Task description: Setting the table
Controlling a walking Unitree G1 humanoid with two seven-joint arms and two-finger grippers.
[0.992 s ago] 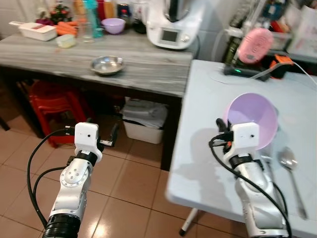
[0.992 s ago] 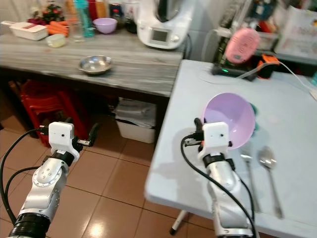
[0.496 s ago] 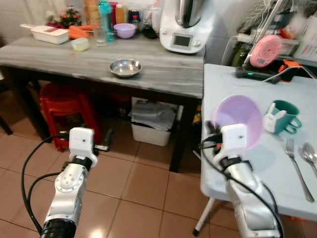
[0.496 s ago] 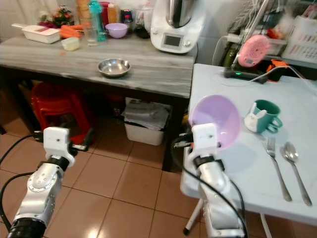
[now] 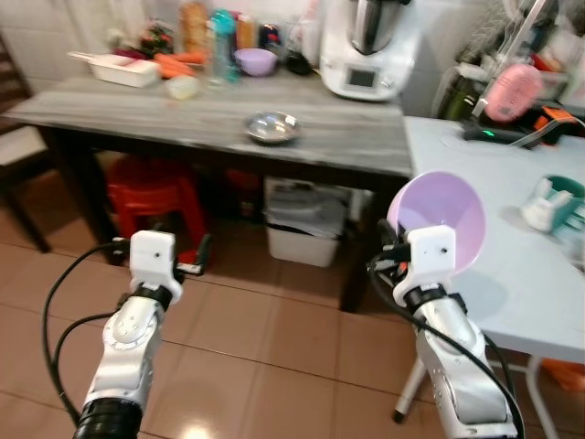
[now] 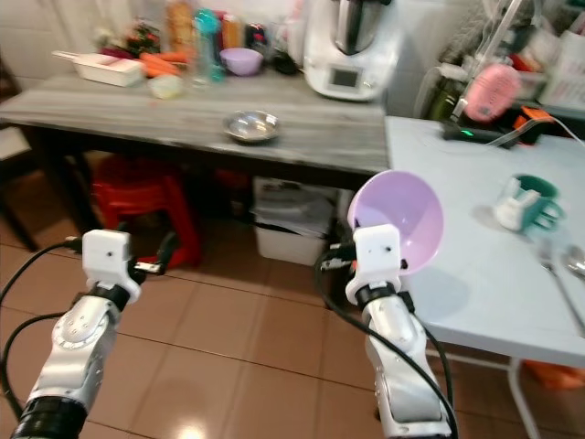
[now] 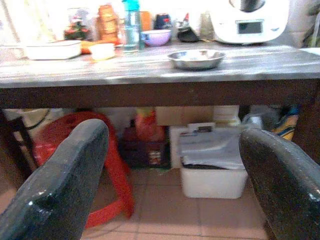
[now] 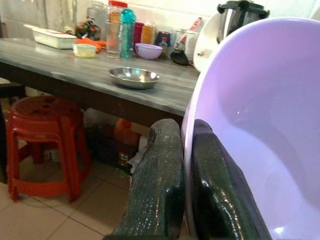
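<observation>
Currently held item: pale lilac plastic bowl (image 6: pixel 397 222), pinched by its rim, tilted on edge with the hollow facing the head camera.
Right gripper (image 8: pixel 186 165): two black fingers pressed onto the bowl wall, one outside, one inside; bowl carried raised, above the near left corner of the table.
Left gripper (image 7: pixel 172 175): fingers spread wide, nothing between them; aimed at the space under the grey wood-grain counter (image 5: pixel 219 114), over the tiled floor.
Target surface: grey wood-grain counter, lying ahead and to the left of the carried bowl.
Key relation: bowl sits at the table's left edge, partly over the floor gap between counter and table; free tabletop extends rightward and away from the right gripper.
Arm nearer the light blue table: right arm, already beside the table; left arm well apart from it, across the floor gap.
Neighbouring items: teal mug with white rabbit figure (image 6: pixel 528 202) farther right on the table; cutlery at the right border of the right eye view, blurred.
Bowl attitude for placement (judgement): needs rotating from on-edge to base-down before release.
Risk (judgement): release this close to the edge could drop the bowl onto the floor; rim pinch gives little hold against swinging.
Other items: steel dish (image 5: pixel 271 126) on the counter, red plastic stool (image 7: pixel 107 165) under it.
</observation>
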